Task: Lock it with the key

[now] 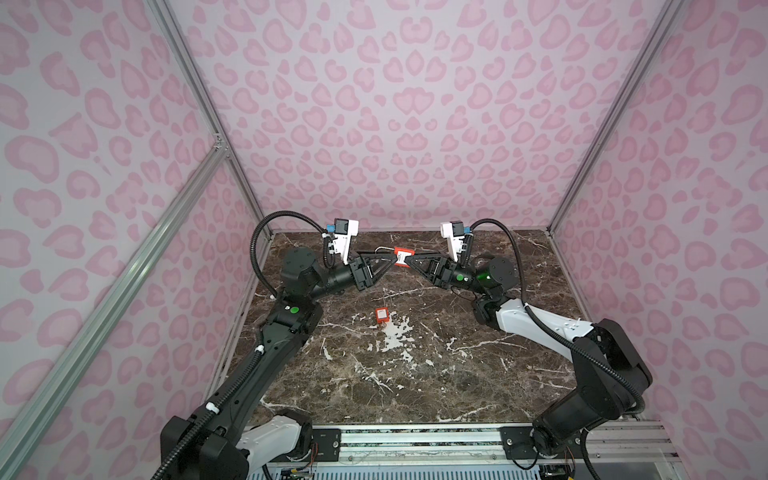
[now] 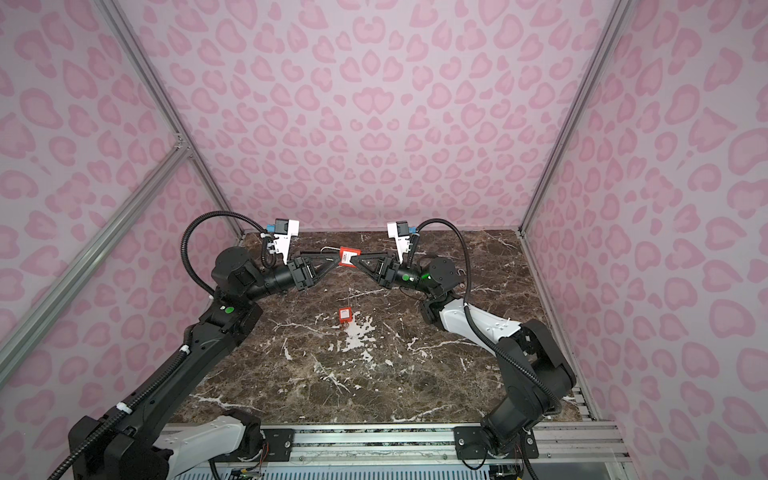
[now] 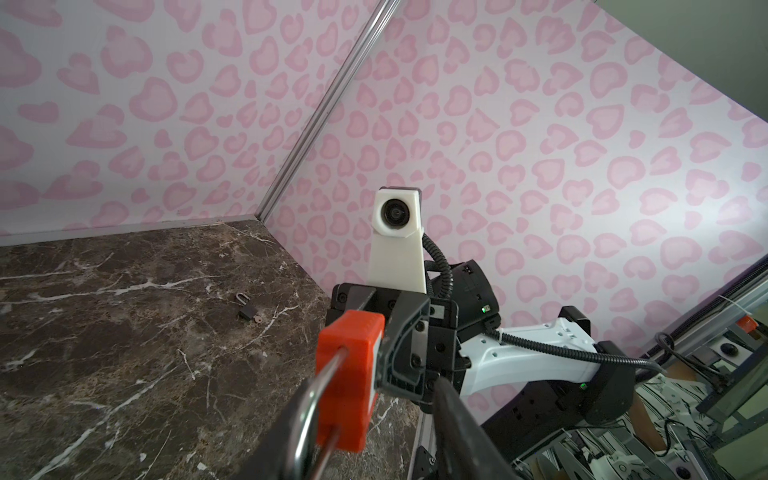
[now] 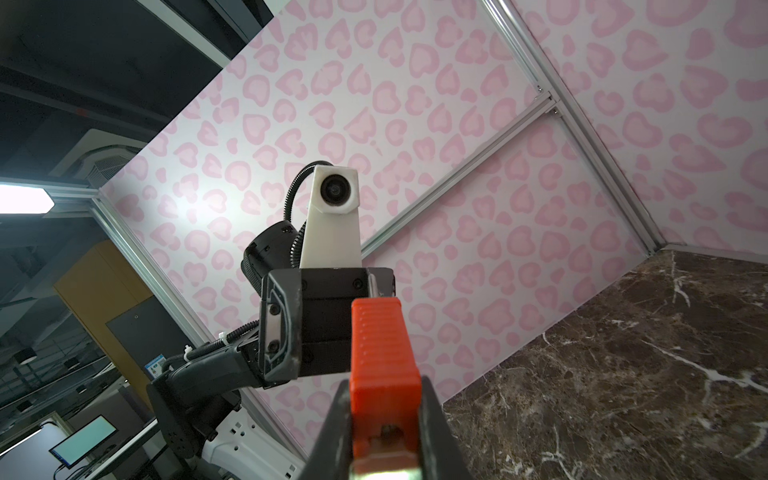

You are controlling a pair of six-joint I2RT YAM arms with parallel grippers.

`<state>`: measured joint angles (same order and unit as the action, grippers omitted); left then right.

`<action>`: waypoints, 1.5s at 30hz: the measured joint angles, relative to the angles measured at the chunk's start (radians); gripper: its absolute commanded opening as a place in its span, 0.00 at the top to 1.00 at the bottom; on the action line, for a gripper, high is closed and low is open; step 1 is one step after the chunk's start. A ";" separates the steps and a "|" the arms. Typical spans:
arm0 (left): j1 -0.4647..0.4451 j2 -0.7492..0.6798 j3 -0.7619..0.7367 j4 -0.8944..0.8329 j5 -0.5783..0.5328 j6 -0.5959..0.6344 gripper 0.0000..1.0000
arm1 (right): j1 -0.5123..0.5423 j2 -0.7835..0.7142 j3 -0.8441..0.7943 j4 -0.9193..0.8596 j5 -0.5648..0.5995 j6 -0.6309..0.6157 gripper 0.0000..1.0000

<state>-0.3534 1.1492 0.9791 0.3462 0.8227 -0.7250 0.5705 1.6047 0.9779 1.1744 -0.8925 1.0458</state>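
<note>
Between right fingers [image 4: 334, 436], red padlock [image 4: 384, 353]; near end cut off

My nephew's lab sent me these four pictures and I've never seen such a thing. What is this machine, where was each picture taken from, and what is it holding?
These are two robot arms at a marble-patterned table, inside pink walls. Two pictures look down from overhead, side by side, showing nearly the same scene. The other two come from a camera on each arm's wrist, looking along its tool. The right tool is closed on the body of a red padlock, held above the table. The left tool has its fingers either side of the padlock's metal shackle; whether it grips is unclear. On the table lie a small red item and a small dark padlock.
</note>
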 measured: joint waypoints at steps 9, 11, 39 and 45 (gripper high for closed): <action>-0.006 0.002 0.000 -0.010 0.025 0.000 0.43 | 0.013 0.004 0.008 0.032 -0.013 0.017 0.97; -0.005 0.002 -0.002 -0.012 0.024 0.000 0.45 | 0.011 0.004 0.008 0.031 -0.013 0.017 0.97; -0.005 -0.024 -0.020 -0.019 0.014 0.010 0.96 | -0.007 0.010 -0.026 0.101 -0.027 0.084 0.41; -0.005 -0.029 -0.020 -0.019 0.007 0.010 0.96 | -0.042 0.032 -0.051 0.230 -0.020 0.199 0.40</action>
<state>-0.3580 1.1198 0.9588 0.3271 0.8295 -0.7147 0.5285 1.6363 0.9272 1.4048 -0.9127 1.2446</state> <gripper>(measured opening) 0.224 0.604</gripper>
